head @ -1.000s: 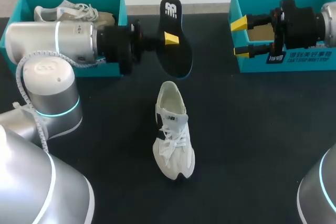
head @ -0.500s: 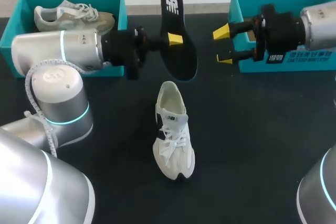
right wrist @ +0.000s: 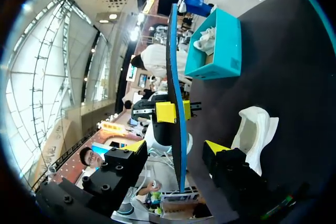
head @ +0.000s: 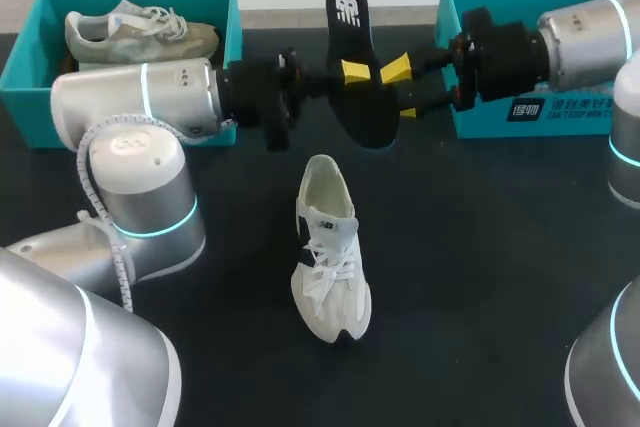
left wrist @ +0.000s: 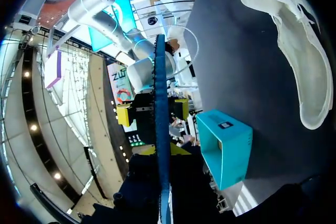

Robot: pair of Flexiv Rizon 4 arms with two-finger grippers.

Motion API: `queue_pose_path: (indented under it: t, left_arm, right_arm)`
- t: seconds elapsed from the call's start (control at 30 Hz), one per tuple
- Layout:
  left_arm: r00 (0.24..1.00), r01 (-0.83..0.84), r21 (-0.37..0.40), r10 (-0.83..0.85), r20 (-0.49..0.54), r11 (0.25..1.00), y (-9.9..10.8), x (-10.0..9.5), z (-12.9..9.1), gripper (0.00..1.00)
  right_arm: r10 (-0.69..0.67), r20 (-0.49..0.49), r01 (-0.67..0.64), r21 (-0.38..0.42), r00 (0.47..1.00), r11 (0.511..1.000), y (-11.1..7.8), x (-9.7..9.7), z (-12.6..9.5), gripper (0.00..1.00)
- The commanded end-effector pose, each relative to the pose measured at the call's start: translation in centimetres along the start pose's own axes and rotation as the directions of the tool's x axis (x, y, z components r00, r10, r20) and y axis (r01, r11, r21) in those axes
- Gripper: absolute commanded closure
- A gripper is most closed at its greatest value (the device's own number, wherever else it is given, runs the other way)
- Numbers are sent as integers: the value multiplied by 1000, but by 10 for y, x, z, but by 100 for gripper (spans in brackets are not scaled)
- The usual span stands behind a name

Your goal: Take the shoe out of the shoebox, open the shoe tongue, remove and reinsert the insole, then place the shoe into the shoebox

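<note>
A: Insole [head: 358, 97]?
B: Off the table, at 12 o'clock from the shoe [head: 328, 247]. Left gripper [head: 352, 73] is clamped on it.
A: Right gripper [head: 402, 90]?
B: Jaws wide, one finger on each side of the insole, neither touching.
A: Shoe?
B: Mid-table, upright, toe to 6 o'clock. Left box [head: 25, 57] at 10 o'clock holds a second shoe [head: 140, 32]. Right box [head: 480, 125] at 2.

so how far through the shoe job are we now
Done: the shoe is out on the table and its insole is removed. In hand: left gripper holds the insole in the air, right gripper open either side of it. Left: reinsert it, then shoe into the shoebox.
</note>
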State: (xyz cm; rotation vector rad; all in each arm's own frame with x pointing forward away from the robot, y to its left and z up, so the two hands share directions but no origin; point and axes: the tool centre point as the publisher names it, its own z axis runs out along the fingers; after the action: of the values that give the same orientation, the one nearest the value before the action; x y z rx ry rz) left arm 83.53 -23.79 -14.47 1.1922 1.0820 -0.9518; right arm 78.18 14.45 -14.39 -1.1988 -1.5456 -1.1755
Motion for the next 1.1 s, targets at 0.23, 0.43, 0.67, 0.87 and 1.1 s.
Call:
queue_pose_path:
  t: [0.23,0.43,0.67,0.87,1.1]
  left_arm:
    - [1000,13,6,-13,24,1000,-1,-2,10,100]
    - [999,26,8,-26,33,1000,-1,-1,14,100]
    - [999,29,4,-29,46,1000,1,-1,24,100]
    - [998,30,0,-30,50,1000,3,0,28,100]
    - [998,36,8,-36,43,999,2,2,30,100]
  right_arm:
    - [0,-15,1,29,1000,1000,8,-5,12,69]
    - [-3,-18,3,33,1000,999,9,-5,13,74]
    - [-5,-25,6,46,1000,999,11,-5,16,80]
    - [-7,-28,9,49,1000,999,12,-6,17,85]
    - [-6,-25,7,51,1000,999,11,-8,16,100]
